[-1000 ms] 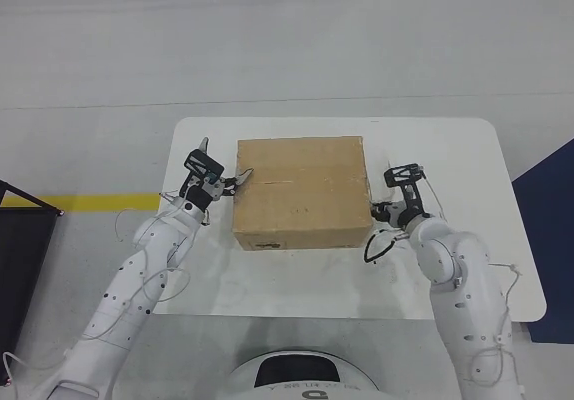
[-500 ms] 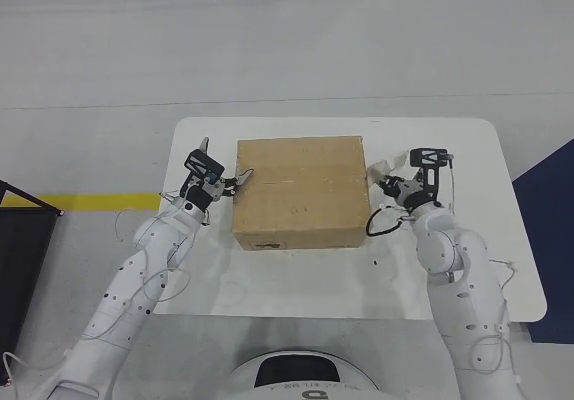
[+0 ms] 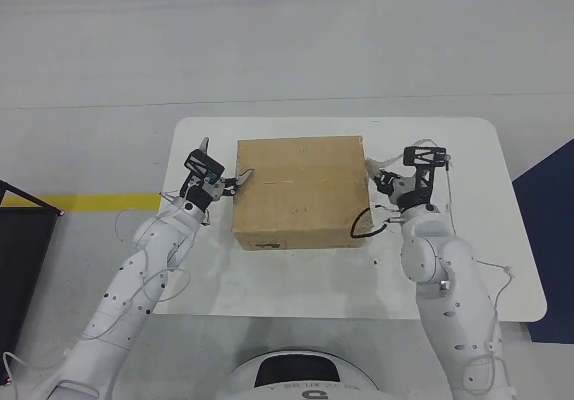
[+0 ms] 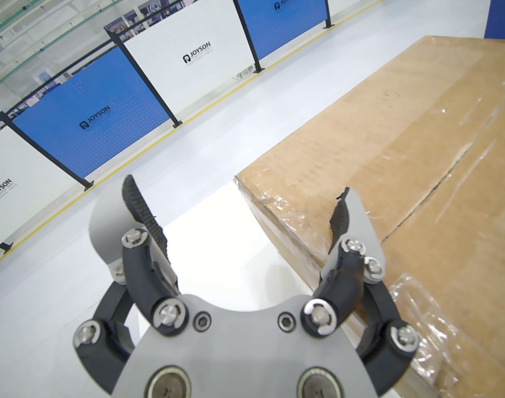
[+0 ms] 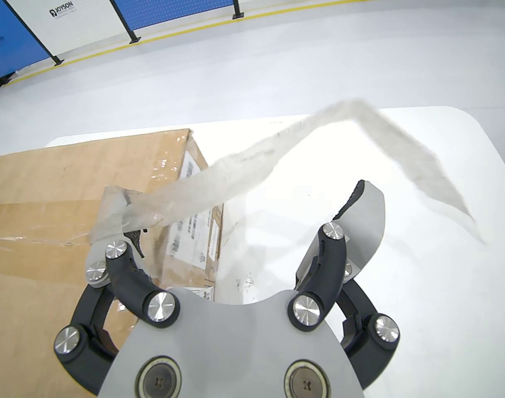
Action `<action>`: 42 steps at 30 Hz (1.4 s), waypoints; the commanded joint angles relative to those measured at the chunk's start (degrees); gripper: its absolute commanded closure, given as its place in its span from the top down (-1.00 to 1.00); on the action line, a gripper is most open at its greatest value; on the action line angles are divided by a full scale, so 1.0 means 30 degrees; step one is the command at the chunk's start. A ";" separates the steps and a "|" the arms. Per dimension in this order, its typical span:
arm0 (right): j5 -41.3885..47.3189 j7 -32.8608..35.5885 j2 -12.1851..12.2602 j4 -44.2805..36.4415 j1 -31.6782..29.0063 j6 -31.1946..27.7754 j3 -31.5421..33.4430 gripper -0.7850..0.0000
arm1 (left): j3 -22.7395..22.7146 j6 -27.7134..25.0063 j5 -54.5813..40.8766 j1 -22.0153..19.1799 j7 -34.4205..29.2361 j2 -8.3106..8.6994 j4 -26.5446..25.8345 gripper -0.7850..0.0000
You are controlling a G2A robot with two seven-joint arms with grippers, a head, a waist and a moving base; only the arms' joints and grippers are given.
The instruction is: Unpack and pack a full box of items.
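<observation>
A closed brown cardboard box [image 3: 302, 192] stands in the middle of the white table [image 3: 467, 250]. Its top seam [image 4: 451, 171] is covered with clear tape. My left gripper [image 3: 227, 160] is open at the box's left side, and one fingertip [image 4: 342, 213] lies over the box's top left edge. At the box's far right corner my right gripper [image 3: 399, 166] is open. A long strip of clear tape [image 5: 256, 159] clings to one of its fingers [image 5: 130, 236] and trails loose across the gripper above the table.
A printed label [image 5: 194, 229] is stuck on the box's right side. Bare table lies right of the box and along the front edge. Blue and white barrier panels [image 4: 124, 88] stand on the floor beyond the table.
My right gripper has moved from the box's right front side toward its far right corner, pulling the tape strip away with it. The left arm has stayed still.
</observation>
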 commanded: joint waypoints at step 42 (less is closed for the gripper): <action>1.0570 0.2561 -0.0520 -0.2825 -0.0351 -0.3221 -0.0255 1.00 | 0.0000 -0.0002 0.0000 0.0000 0.0000 0.0000 0.0000 1.00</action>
